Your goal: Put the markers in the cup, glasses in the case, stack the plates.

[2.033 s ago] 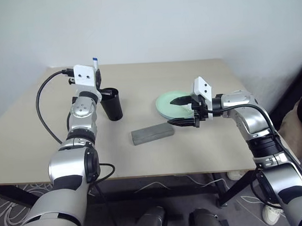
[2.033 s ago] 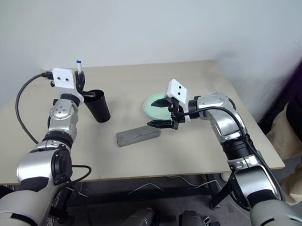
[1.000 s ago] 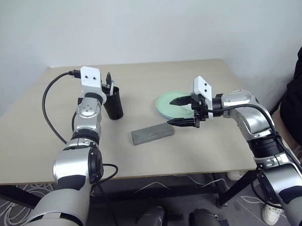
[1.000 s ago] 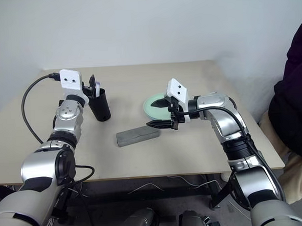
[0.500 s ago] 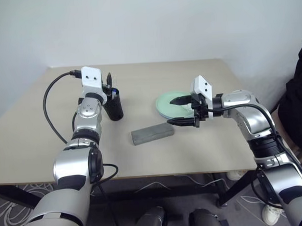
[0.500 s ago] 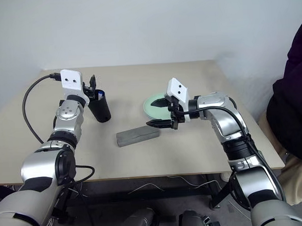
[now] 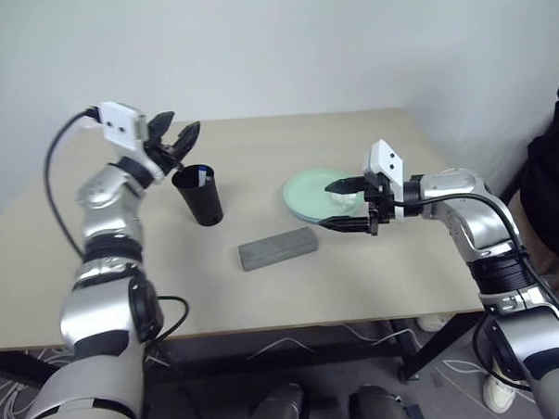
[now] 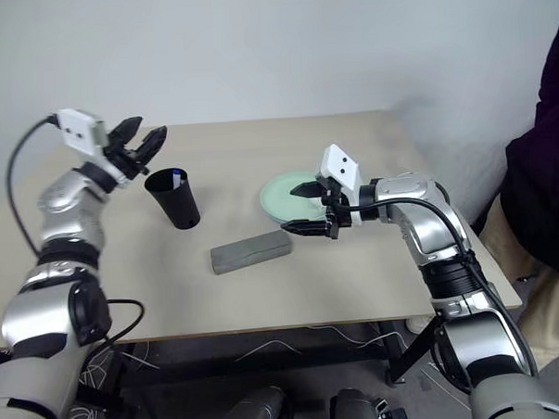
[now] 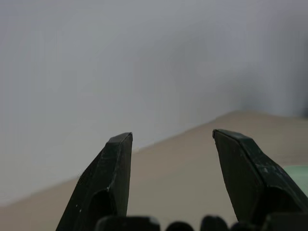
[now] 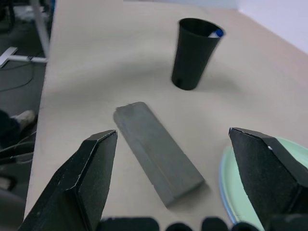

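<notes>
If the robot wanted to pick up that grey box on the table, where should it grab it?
Probably across the middle of the grey case, coming from above. It lies flat, long and narrow, so its two long sides are the easiest pair to pinch.

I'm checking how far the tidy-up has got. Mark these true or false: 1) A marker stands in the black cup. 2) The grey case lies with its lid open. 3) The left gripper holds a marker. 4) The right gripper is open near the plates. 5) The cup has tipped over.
1) True: a marker shows at the rim of the cup.
2) False: the case lies shut.
3) False: the left gripper is open and empty, above the cup.
4) True: the right gripper is open beside the plates.
5) False: the cup stands upright.
</notes>
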Controlling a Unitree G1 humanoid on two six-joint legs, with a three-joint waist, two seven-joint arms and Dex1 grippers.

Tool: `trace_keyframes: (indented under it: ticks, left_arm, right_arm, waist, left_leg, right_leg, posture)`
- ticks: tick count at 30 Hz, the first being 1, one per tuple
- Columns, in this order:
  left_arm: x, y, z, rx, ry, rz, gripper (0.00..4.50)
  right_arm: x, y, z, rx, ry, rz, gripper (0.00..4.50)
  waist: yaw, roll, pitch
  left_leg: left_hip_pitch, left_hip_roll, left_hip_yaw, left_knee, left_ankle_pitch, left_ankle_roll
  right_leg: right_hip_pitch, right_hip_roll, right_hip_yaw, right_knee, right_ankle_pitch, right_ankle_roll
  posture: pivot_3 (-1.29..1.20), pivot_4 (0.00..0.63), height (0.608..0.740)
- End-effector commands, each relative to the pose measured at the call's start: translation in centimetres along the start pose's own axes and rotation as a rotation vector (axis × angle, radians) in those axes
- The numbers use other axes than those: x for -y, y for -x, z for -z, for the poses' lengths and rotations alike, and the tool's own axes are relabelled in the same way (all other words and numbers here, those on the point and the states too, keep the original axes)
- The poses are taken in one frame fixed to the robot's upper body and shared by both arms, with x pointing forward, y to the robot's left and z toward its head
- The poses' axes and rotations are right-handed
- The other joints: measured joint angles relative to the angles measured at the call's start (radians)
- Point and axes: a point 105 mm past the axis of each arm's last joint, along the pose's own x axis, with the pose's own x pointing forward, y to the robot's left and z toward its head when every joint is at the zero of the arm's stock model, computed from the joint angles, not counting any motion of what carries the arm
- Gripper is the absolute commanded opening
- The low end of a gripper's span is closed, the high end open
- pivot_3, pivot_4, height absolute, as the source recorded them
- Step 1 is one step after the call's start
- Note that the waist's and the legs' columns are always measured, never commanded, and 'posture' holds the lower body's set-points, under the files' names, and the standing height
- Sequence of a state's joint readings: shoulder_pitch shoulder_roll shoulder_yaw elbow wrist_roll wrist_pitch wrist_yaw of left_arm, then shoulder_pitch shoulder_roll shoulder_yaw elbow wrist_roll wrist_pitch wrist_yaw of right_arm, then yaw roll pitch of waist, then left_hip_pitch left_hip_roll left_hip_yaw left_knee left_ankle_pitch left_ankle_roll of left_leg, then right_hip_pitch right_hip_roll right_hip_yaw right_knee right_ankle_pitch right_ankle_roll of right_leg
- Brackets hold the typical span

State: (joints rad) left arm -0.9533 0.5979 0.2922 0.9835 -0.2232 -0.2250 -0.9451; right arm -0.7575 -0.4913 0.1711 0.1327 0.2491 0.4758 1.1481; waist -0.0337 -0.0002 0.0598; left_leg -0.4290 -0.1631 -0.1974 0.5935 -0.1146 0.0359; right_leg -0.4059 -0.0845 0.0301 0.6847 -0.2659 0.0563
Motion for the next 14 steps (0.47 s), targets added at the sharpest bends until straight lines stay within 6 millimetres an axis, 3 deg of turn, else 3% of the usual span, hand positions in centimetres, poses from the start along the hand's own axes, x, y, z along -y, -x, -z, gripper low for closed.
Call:
trace_keyframes:
  ticks: [1, 7, 14]
  left_arm:
    - [0.4, 3.1, -1.1, -0.037, -0.001, 0.126, 2.77]
    - [1.7, 9.1, -0.7, -0.167, 0.105, 0.186, 2.77]
    - [3.0, 11.1, 0.1, -0.221, 0.171, 0.151, 2.77]
  right_arm:
    - [1.2, 1.6, -0.7, 0.043, -0.003, 0.066, 4.04]
    - [2.0, 3.0, 0.5, 0.028, -0.040, 0.134, 4.04]
    - [2.1, 3.0, 0.7, 0.029, -0.051, 0.149, 4.04]
  waist:
    - [-0.014, 0.000, 0.000]
    - [-0.025, 0.002, 0.001]
    - [-0.007, 0.003, 0.001]
  left_leg:
    - [0.001, 0.000, 0.000, 0.000, 0.000, 0.000]
    - [0.001, 0.003, 0.000, -0.002, 0.000, 0.000]
    - [0.001, 0.003, 0.003, -0.003, 0.000, 0.000]
  right_leg:
    - [0.000, 0.000, 0.000, 0.000, 0.000, 0.000]
    - [-0.002, 0.002, 0.003, 0.000, 0.001, -0.003]
    - [-0.002, -0.001, 0.007, 0.005, -0.001, -0.006]
  posture:
    - [0.00, 0.000, 0.740]
    - [0.00, 0.000, 0.740]
    - [0.00, 0.000, 0.740]
